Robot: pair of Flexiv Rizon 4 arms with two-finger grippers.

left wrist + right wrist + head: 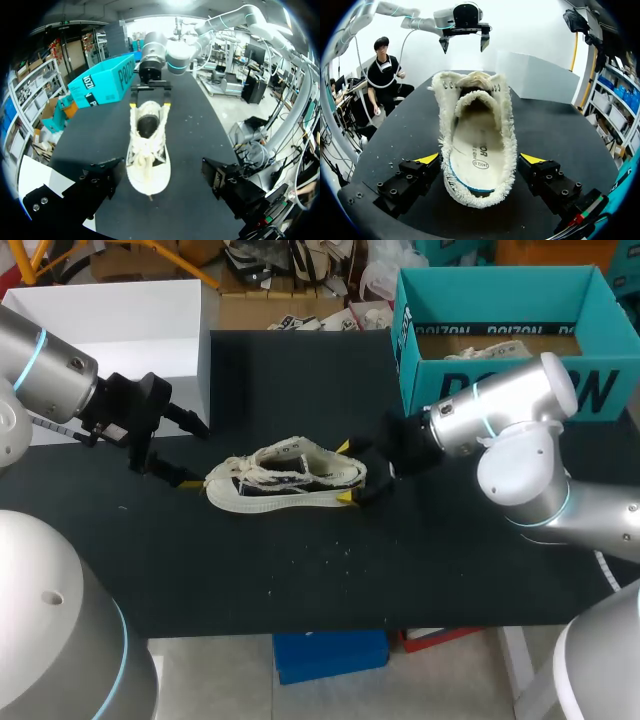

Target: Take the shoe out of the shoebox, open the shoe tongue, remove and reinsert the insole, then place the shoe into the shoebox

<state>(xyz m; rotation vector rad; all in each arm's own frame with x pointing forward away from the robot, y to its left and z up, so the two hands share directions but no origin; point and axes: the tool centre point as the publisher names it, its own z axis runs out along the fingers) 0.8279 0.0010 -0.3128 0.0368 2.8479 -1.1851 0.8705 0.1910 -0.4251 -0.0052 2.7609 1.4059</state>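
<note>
Shoe (pixel 290 478) lies on the counter (pixel 300 580), its heel grasped by the right gripper (pixel 346 472), likely to steady it. The left gripper (pixel 198 453) is released, flanking the toe.

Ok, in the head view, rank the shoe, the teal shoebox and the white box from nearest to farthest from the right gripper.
From the right gripper:
1. The shoe, its heel right at the gripper.
2. The teal shoebox, behind it to the right.
3. The white box, far across at the back left.
</note>
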